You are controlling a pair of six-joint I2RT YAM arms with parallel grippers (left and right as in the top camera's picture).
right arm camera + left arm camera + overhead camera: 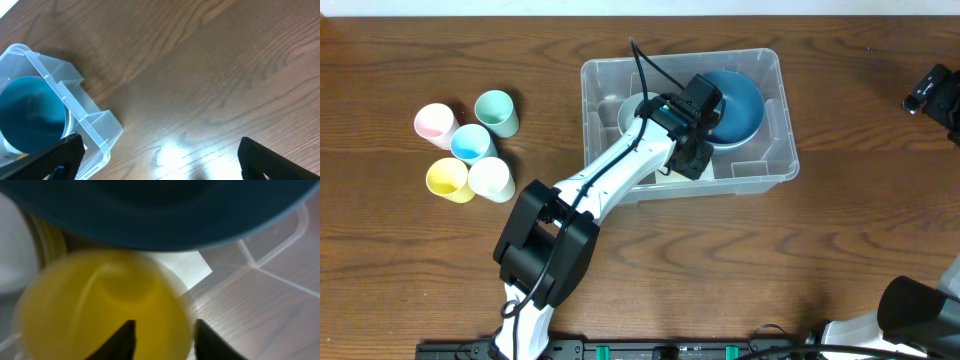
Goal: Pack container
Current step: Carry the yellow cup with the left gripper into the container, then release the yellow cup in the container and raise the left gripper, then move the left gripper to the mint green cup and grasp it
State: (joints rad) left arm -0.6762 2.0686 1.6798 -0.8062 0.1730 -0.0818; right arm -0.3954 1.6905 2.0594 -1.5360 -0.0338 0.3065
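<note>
The clear container [772,62] stands at the table's middle and holds a dark blue bowl [742,102] and a white bowl [628,112]. My left gripper [685,160] reaches into its front part. In the left wrist view the jaws [165,340] stand partly apart over a blurred yellow cup-like thing [90,305]. One finger is over it and the other just outside its edge. The blue bowl [165,215] fills the top, and the container floor [280,250] shows at the right. My right gripper [157,160] is wide open and empty over bare table beside the container's corner [95,125].
Several pastel cups stand in a cluster at the left: pink [434,122], green [497,110], blue [472,143], yellow [450,180] and cream [491,179]. The right arm [932,90] sits at the far right edge. A white label [185,265] lies on the container floor.
</note>
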